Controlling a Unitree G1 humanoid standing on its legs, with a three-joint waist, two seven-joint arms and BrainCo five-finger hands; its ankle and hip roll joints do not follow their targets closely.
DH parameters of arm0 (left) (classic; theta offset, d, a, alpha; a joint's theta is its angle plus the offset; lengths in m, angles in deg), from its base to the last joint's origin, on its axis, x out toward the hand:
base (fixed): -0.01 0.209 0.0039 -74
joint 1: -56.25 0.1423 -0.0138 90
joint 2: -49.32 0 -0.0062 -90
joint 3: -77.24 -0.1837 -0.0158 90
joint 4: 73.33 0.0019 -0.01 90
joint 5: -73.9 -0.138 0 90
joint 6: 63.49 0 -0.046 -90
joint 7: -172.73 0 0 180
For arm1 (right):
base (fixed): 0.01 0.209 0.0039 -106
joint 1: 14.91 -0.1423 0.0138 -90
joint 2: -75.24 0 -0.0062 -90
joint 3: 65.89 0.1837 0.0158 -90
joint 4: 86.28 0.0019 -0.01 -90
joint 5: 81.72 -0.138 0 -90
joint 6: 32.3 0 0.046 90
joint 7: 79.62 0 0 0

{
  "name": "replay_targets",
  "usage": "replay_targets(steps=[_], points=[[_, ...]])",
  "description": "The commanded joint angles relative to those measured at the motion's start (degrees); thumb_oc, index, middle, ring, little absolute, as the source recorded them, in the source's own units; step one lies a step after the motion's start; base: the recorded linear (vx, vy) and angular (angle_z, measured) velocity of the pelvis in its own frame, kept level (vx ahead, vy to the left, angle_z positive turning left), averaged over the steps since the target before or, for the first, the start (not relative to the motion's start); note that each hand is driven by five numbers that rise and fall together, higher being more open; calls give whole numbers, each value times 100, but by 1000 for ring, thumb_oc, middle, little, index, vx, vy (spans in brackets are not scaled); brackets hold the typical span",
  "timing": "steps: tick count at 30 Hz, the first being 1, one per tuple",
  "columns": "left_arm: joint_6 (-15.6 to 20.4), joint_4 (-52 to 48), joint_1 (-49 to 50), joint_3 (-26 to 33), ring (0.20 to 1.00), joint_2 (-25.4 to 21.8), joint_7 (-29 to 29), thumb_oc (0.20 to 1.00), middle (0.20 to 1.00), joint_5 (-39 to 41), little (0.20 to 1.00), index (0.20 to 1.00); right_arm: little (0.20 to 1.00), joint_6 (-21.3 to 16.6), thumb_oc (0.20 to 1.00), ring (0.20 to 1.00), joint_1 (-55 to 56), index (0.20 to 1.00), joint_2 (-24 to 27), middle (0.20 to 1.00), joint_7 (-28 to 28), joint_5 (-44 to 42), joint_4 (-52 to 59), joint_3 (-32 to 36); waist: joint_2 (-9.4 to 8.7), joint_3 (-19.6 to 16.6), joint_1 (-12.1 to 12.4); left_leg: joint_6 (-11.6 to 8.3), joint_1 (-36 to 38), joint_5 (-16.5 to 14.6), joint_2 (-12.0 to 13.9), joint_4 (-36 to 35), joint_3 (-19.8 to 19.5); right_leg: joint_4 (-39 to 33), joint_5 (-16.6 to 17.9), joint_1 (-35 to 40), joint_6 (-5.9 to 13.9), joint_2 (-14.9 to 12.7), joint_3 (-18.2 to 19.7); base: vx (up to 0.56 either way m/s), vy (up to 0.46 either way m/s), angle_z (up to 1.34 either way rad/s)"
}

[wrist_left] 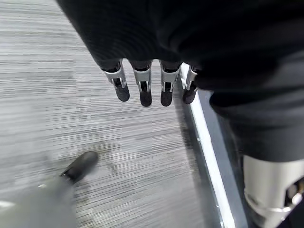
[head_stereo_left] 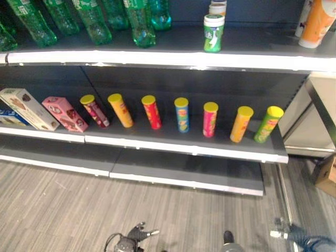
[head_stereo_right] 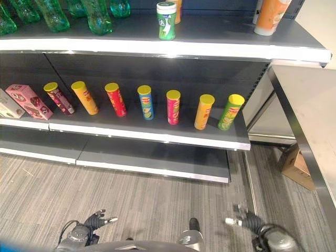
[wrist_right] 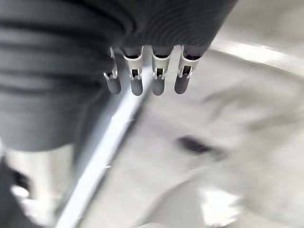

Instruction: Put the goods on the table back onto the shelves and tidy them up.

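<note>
Goods stand on the shelves. The middle shelf [head_stereo_left: 173, 143] carries a row of seven upright tubes with yellow lids [head_stereo_left: 182, 114], spaced apart, each clear of its neighbour. Left of the row, a pink box [head_stereo_left: 64, 113] and a white box [head_stereo_left: 29, 108] stand upright near the front edge. The top shelf [head_stereo_left: 157, 58] holds green bottles [head_stereo_left: 94, 21] on the left, a green-and-white canister [head_stereo_left: 213, 32] at centre, and an orange container [head_stereo_left: 318, 22] on the right, cut off by the frame edge.

The left hand [head_stereo_right: 94, 220] hangs low above the grey floor [head_stereo_left: 63, 210], fingers [wrist_left: 145, 88] straight and relaxed, holding nothing. The right hand [head_stereo_right: 247, 219] hangs low on the right, fingers [wrist_right: 159, 78] likewise straight and empty.

The bottom shelf [head_stereo_left: 184, 170] is bare. A table edge [head_stereo_right: 304, 131] runs along the right; a cardboard box [head_stereo_right: 296, 168] sits beneath it.
</note>
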Motion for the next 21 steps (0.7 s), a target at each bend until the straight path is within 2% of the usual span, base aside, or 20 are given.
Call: replay_targets(steps=[1,3,5,9,19,21], points=[[24,270,-321,257,1000,-217,-536,1000,1000,210,1000,1000,1000,-131,1000,1000,-472,1000,-493,1000,-1156,177,-280,77,-252,120,223,-5,74,-656,-39,344,-198,591,-574,108,116,-255,-460,0,0,0],[24,271,-324,258,1000,-220,-537,1000,1000,210,1000,1000,1000,-139,1000,1000,-481,1000,-498,1000,-1159,175,-292,74,-255,127,222,-6,78,-657,-39,345,-198,592,-575,112,116,-255,-461,0,0,0],[-19,537,-246,212,1000,-146,-604,1000,1000,107,1000,1000,1000,3,1000,1000,-614,1000,-866,1000,-1262,19,-1357,68,-271,113,302,3,176,-682,-36,335,-221,576,-617,230,86,-226,-511,22,-30,8],[-64,828,-144,240,1000,-96,-550,1000,1000,-2,1000,1000,1000,83,1000,1000,-700,1000,-875,1000,-1120,185,-1753,-86,-305,87,393,-17,249,-692,-17,337,-255,547,-670,354,42,-187,-574,25,-38,20],[-65,872,-116,244,1000,-94,-524,1000,1000,-51,1000,1000,1000,77,1000,1000,-719,1000,-860,1000,-1076,269,-1788,-150,-312,89,417,-26,262,-689,-10,337,-265,541,-682,373,33,-177,-590,1,-11,2],[-79,954,-44,258,1000,-105,-454,1000,1000,-142,1000,1000,1000,95,1000,1000,-753,1000,-774,1000,-1023,410,-1816,-249,-333,85,482,-46,279,-674,20,342,-297,529,-719,437,3,-146,-630,-1,-60,0]])
